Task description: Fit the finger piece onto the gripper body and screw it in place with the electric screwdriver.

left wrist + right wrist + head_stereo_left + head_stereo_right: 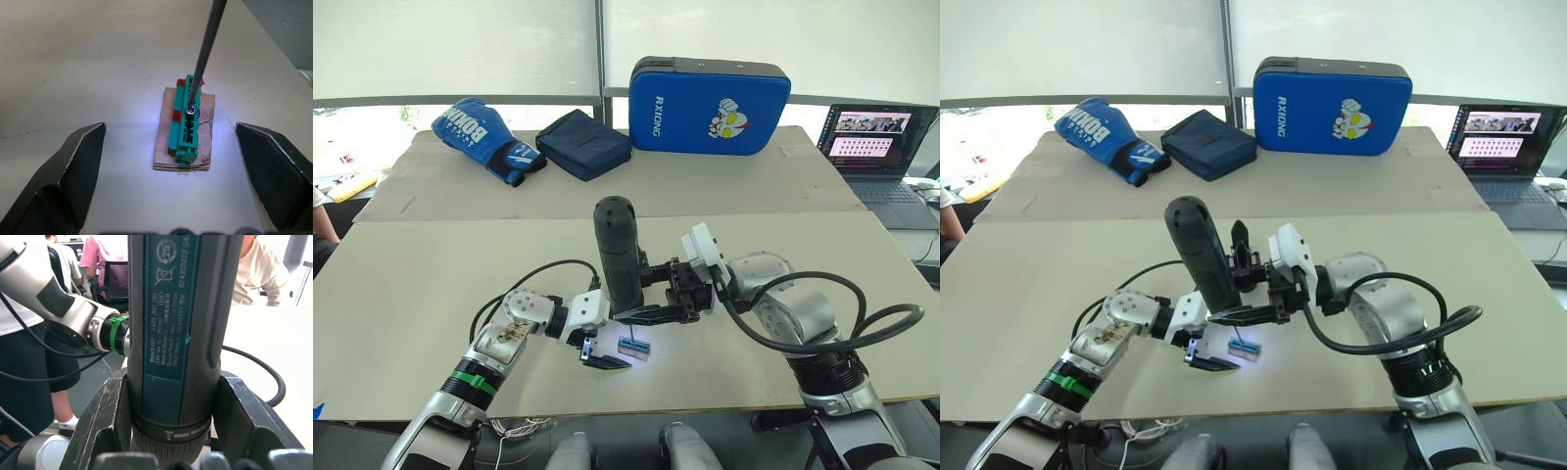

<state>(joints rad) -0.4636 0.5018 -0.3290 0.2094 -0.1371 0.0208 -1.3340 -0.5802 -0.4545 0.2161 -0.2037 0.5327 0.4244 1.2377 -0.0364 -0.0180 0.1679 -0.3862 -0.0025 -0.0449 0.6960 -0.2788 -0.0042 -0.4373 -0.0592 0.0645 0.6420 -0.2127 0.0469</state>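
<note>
Nearest the camera, the left gripper [604, 358] is seen low over the table [411, 284], fingers [73, 166] spread wide and holding nothing, just short of the green block [186, 122]. The block lies on a brown card [205, 147] between those fingers, its long axis running away from them. The metal bit [205, 49] drops near-upright onto a screw head [190, 111] on the block's top. Just beyond the block, the electric screwdriver [619, 257] stands upright, clamped in the right gripper [651, 311]. The right arm is judged the working one. Far beyond the block lie a boxing glove [480, 137], pouch [584, 143] and blue pad [709, 106].
</note>
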